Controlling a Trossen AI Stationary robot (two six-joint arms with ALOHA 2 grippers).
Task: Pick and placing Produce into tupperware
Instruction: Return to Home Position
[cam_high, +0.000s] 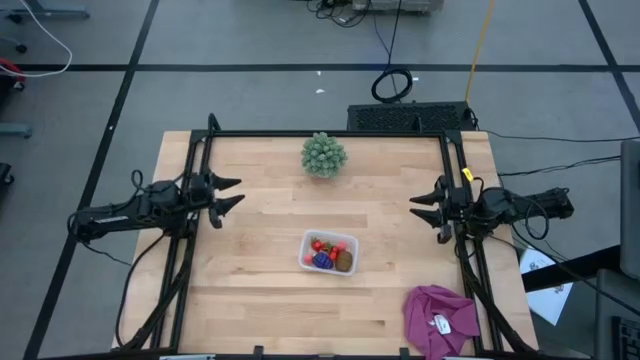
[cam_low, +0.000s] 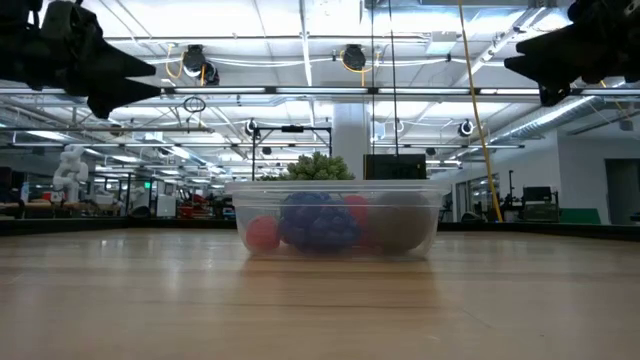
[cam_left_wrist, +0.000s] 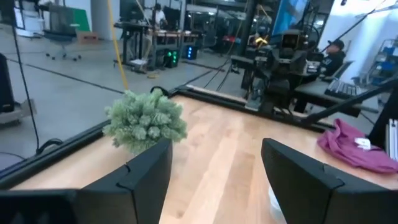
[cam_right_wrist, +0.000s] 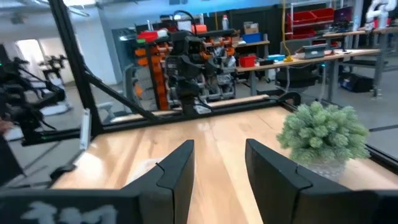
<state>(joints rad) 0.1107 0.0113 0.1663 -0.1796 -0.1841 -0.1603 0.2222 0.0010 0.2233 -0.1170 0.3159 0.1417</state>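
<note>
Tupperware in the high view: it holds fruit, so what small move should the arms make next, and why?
Probably just settle both arms into rest, with no further pick. The produce lies inside the tupperware, none shows loose on the table, and the left end effector and right end effector hang open and empty at the table's sides.

The left arm (cam_high: 125, 212) reaches in from the left edge of the high view at mid-height, and the left gripper (cam_high: 238, 191) points toward the frame's centre with its fingers (cam_left_wrist: 146, 171) spread wide. The right arm (cam_high: 520, 205) mirrors it from the right edge, its right gripper (cam_high: 418, 200) aimed inward, fingers (cam_right_wrist: 177, 165) also parted, with a narrower gap. In the low view both grippers hang in the upper corners
</note>
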